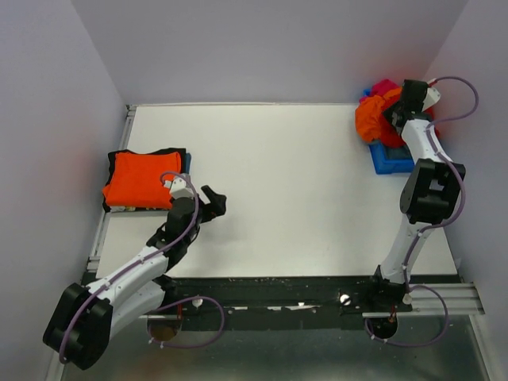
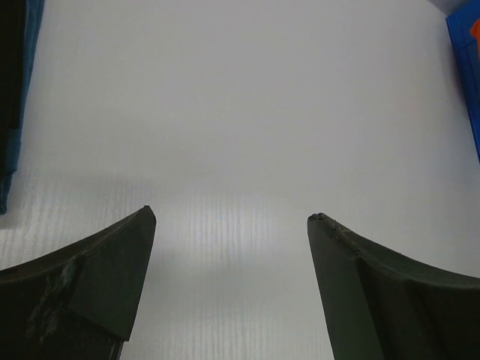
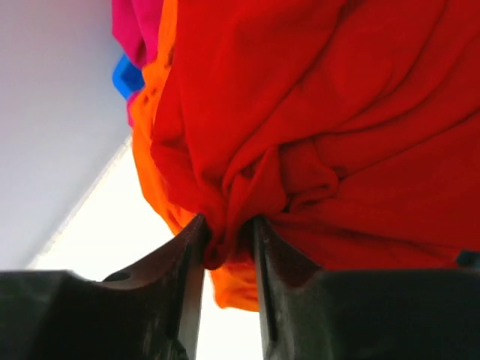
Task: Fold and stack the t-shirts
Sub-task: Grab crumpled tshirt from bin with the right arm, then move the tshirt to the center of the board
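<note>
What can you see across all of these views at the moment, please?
folded t-shirts: a stack, orange-red on top of black, left edge of the table
red t-shirt: one, red, crumpled in the pile at the bin
orange t-shirt: one, orange, same pile, beside the red one
magenta t-shirt: one, magenta, same pile, far side
blue bin: one, blue, far right corner of the table
table: one, white, under everything
left gripper: one, dark, open over bare table near the stack
right gripper: one, dark, closed on a fold of the red t-shirt
</note>
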